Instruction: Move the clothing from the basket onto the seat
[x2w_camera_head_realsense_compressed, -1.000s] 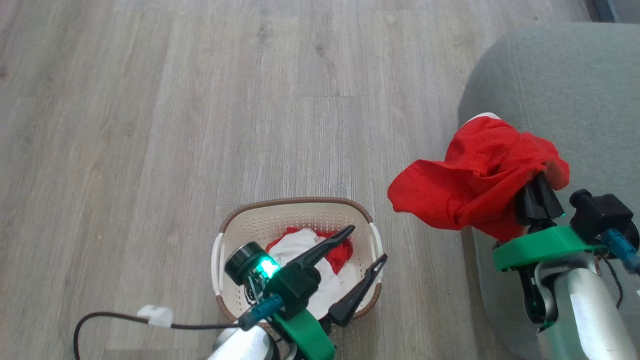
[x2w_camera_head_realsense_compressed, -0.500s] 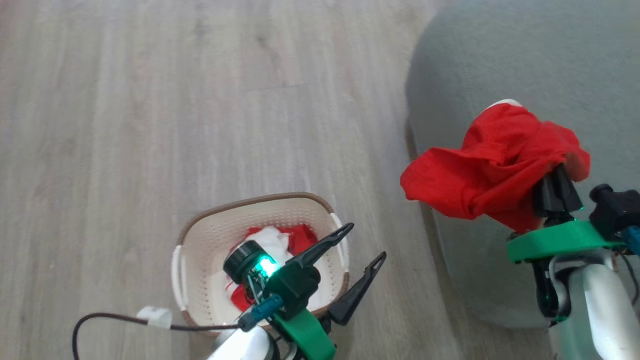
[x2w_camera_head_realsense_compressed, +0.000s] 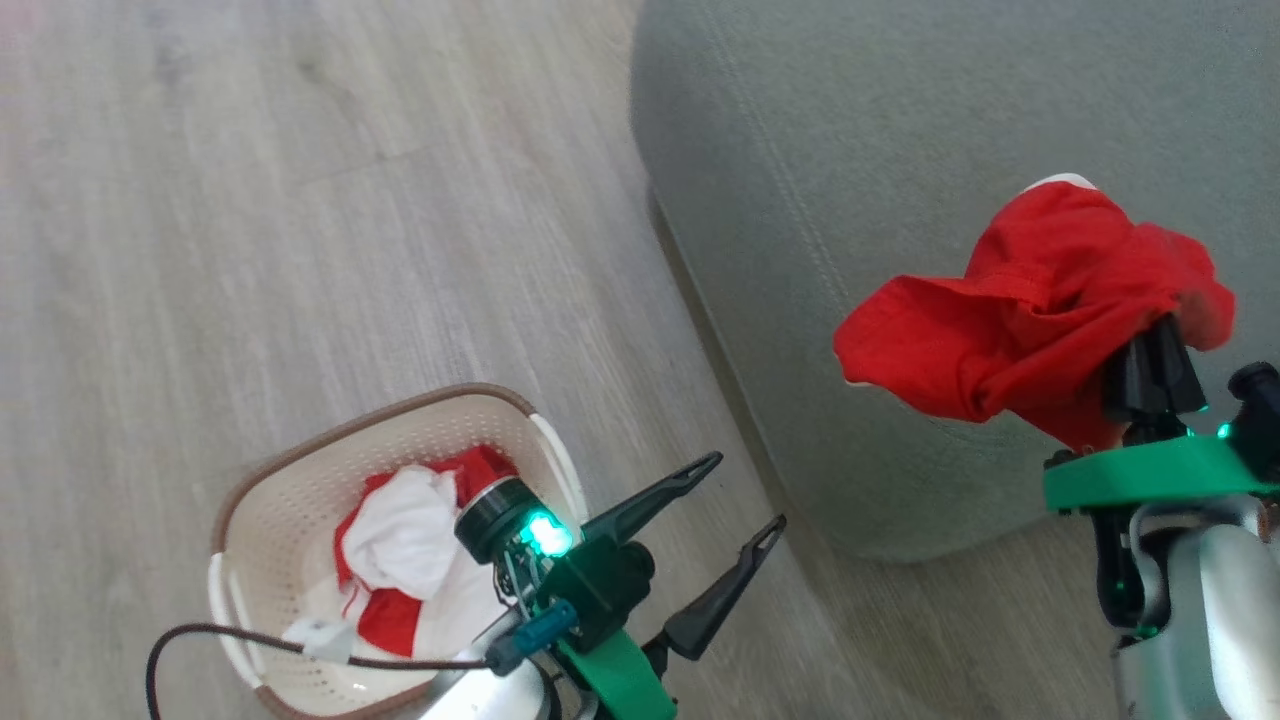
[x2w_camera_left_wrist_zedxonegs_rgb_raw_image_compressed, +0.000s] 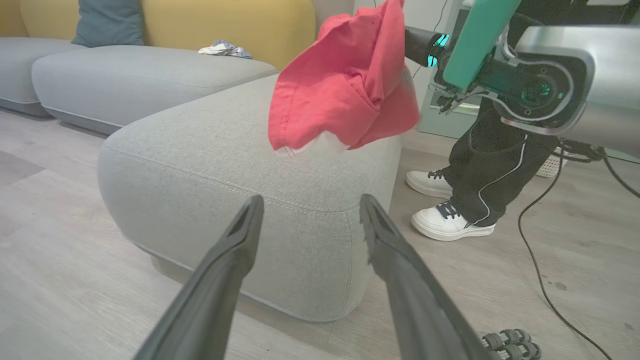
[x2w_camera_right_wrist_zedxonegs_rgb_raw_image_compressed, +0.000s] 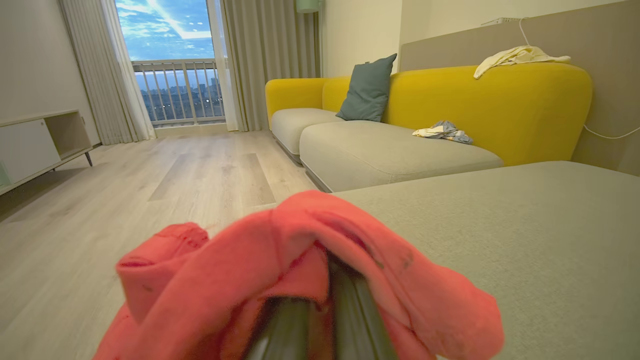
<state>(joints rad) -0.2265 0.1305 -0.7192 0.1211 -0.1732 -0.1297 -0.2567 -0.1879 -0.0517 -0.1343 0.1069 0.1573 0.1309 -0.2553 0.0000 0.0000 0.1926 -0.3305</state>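
Observation:
A red garment (x2w_camera_head_realsense_compressed: 1020, 320) with some white at its edges hangs bunched over the fingers of my right gripper (x2w_camera_head_realsense_compressed: 1155, 355), which is shut on it above the near corner of the grey seat (x2w_camera_head_realsense_compressed: 900, 150). The left wrist view shows the same garment (x2w_camera_left_wrist_zedxonegs_rgb_raw_image_compressed: 345, 95) held clear above the seat (x2w_camera_left_wrist_zedxonegs_rgb_raw_image_compressed: 200, 150). In the right wrist view the cloth (x2w_camera_right_wrist_zedxonegs_rgb_raw_image_compressed: 300, 270) drapes over my fingers. The cream basket (x2w_camera_head_realsense_compressed: 300, 470) sits on the floor at lower left with red and white clothing (x2w_camera_head_realsense_compressed: 410, 540) inside. My left gripper (x2w_camera_head_realsense_compressed: 745, 495) is open and holds nothing, to the right of the basket.
A person's legs and white shoes (x2w_camera_left_wrist_zedxonegs_rgb_raw_image_compressed: 450, 220) stand beside the seat's far side, with a black cable (x2w_camera_left_wrist_zedxonegs_rgb_raw_image_compressed: 550, 260) on the floor. A yellow-backed sofa (x2w_camera_right_wrist_zedxonegs_rgb_raw_image_compressed: 475, 100) with a crumpled cloth (x2w_camera_right_wrist_zedxonegs_rgb_raw_image_compressed: 442, 131) lies beyond the seat. The wood floor (x2w_camera_head_realsense_compressed: 300, 200) stretches left.
The head camera has swung right, so the basket now sits lower left and the seat takes up more of the view. My right gripper still holds the red garment, now over the seat's corner.

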